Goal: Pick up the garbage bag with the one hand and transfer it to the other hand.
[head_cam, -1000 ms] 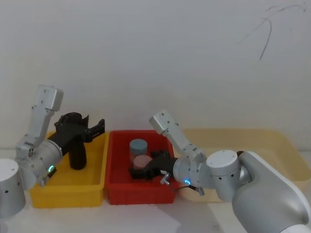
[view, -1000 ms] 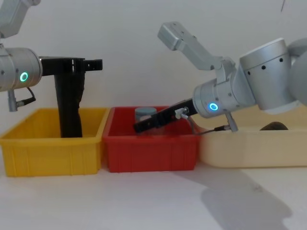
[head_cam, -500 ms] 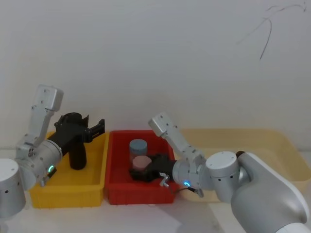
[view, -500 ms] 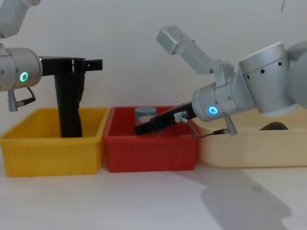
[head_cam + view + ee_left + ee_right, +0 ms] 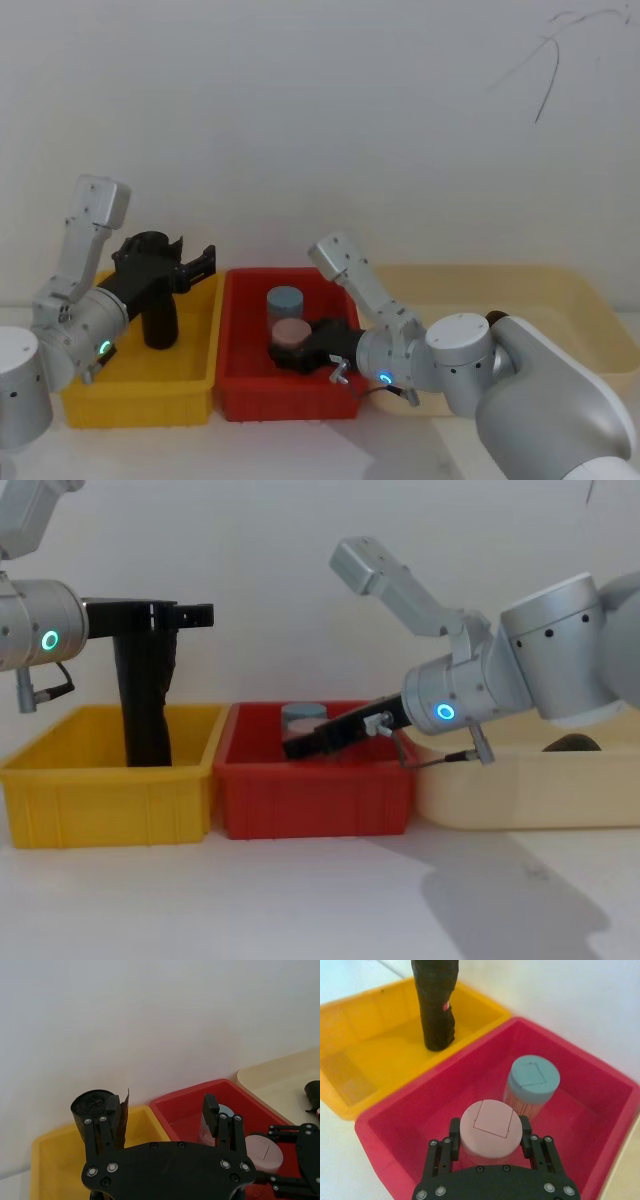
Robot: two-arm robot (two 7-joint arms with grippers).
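Head view, item one: the garbage bag [image 5: 158,322], a glossy black roll, stood upright on its end in the yellow bin [image 5: 140,400], near the wall shared with the red bin [image 5: 285,400]. Standing it upright left its top clear of the bin rim, presumably so that it could be taken from the side. Its red-and-white label [image 5: 446,1006] faced the red bin.

Item two: the left gripper [image 5: 195,615], green ring at the wrist, was held level at the height of the roll's top. Its jaws stood wide; in the left wrist view the roll sat against one finger [image 5: 101,1125], not between the two, so nothing was clamped. By judgement the pick-up had not yet been made.

Item three: the right gripper [image 5: 300,745], blue ring, was reached down into the red bin with its jaws spread to either side of a pink-lidded jar [image 5: 491,1120]. Whether they pressed on it could not be told. A blue-lidded jar [image 5: 532,1077] stood just beyond.

Item four: a cream tray [image 5: 520,790] sat on the desk [image 5: 300,900], to the right of the red bin.
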